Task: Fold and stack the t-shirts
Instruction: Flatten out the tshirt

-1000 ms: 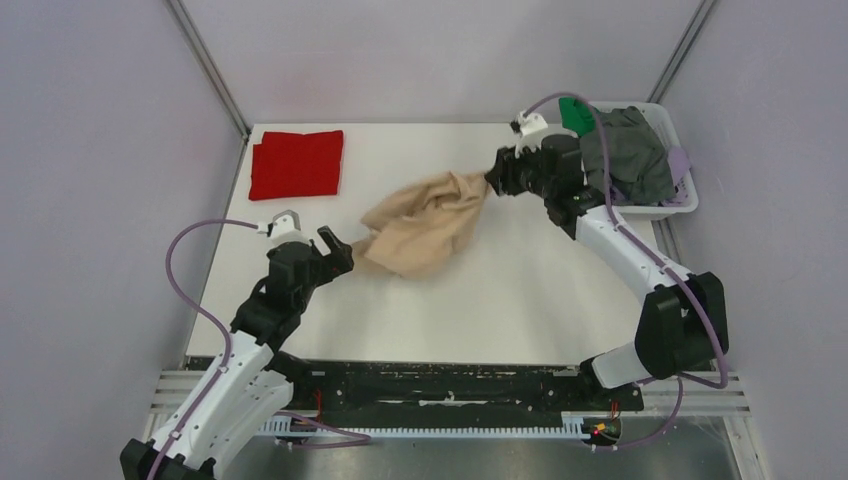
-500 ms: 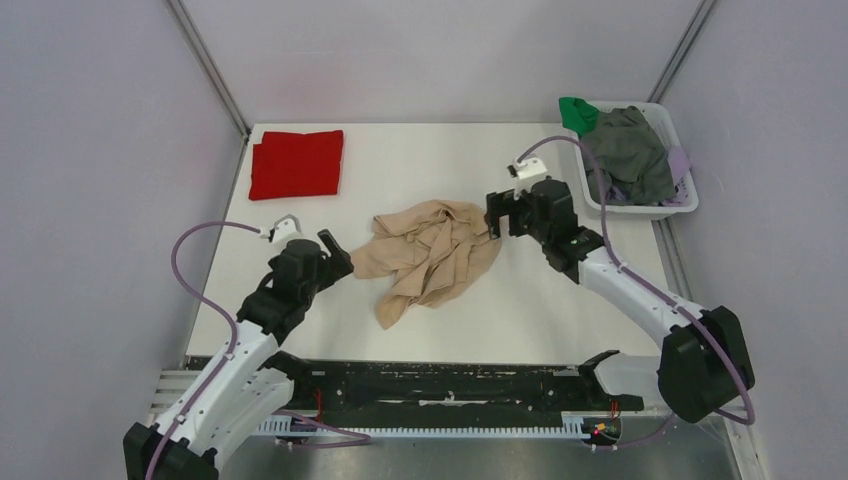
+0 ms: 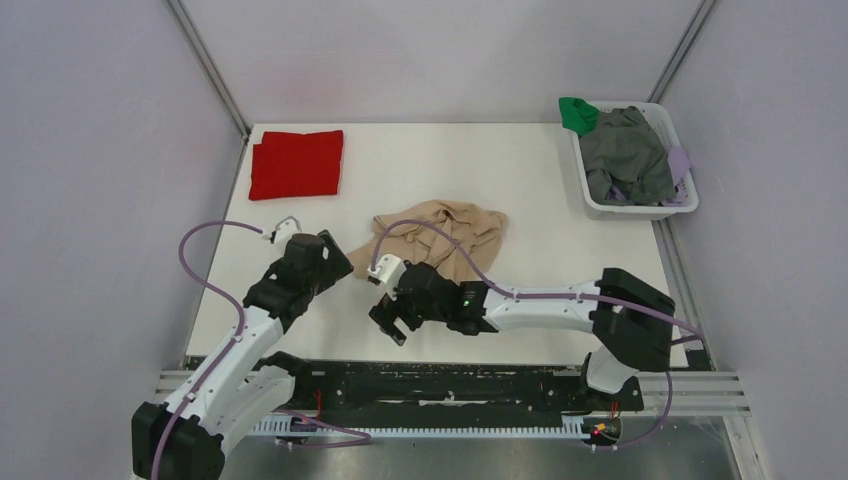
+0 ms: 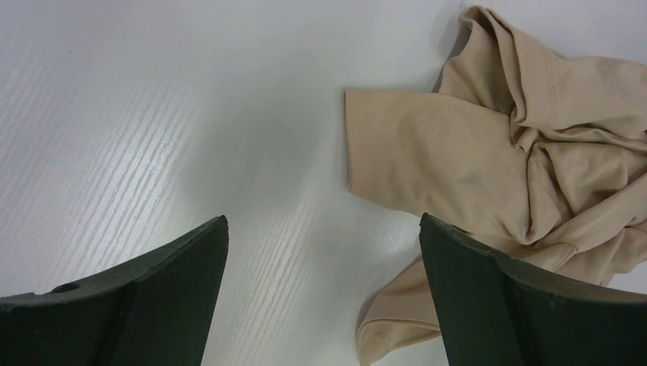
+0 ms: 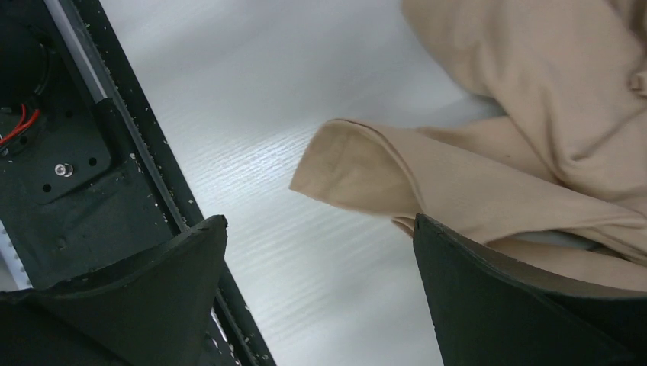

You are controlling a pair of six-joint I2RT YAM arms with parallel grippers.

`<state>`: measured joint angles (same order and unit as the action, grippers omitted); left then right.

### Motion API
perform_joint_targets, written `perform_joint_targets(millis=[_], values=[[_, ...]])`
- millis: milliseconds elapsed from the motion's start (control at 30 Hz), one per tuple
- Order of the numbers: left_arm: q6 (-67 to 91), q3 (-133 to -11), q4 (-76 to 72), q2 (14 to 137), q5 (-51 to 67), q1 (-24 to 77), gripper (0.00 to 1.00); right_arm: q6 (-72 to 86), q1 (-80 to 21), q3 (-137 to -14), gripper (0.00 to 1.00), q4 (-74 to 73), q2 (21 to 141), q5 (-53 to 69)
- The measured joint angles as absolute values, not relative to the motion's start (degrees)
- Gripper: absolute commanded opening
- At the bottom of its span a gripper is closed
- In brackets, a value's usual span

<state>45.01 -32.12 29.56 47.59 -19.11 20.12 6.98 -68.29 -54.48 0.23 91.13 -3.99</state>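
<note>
Beige shirt (image 3: 452, 232) is lying crumpled at the middle of the table (image 3: 560, 200), red shirt (image 3: 296, 163) folded in the far left corner. Left wrist: left gripper (image 4: 322, 229) is gaping empty beside the beige shirt. Right wrist: right gripper (image 5: 320, 229) is gaping empty by the near edge.

No legible text, labels, brands, numbers or signs in any view.
</note>
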Motion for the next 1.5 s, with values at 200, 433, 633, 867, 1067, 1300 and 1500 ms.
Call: perform_joint_targets(millis=[200,433,633,867,1067,1300,1500], values=[[45.52,-32.08,30.15,47.40,-18.26,18.81,1.00,10.76,-70.41,-61.21,0.91,-0.03,102.83,-6.39],[45.60,-32.01,30.96,45.12,-17.58,18.61,1.00,15.25,-70.63,-67.53,0.70,-2.37,112.64,-19.40],[45.60,-31.86,31.20,44.18,-17.56,18.44,1.00,19.62,-70.65,-65.87,0.09,-1.10,112.57,-27.27],[45.56,-31.75,29.85,45.98,-15.94,18.44,1.00,21.85,-68.55,-52.56,0.00,3.51,103.11,-28.99],[45.54,-31.11,24.18,52.21,-10.22,18.44,1.00,20.75,-61.21,-43.27,0.00,4.62,85.23,-23.92],[45.28,-31.11,18.28,61.60,-4.40,18.44,1.00,20.40,-45.04,-35.27,0.00,6.39,69.69,-18.81],[44.34,-31.11,14.24,69.87,1.83,19.05,0.99,19.40,-37.17,-32.23,0.00,4.69,64.20,-18.85]])
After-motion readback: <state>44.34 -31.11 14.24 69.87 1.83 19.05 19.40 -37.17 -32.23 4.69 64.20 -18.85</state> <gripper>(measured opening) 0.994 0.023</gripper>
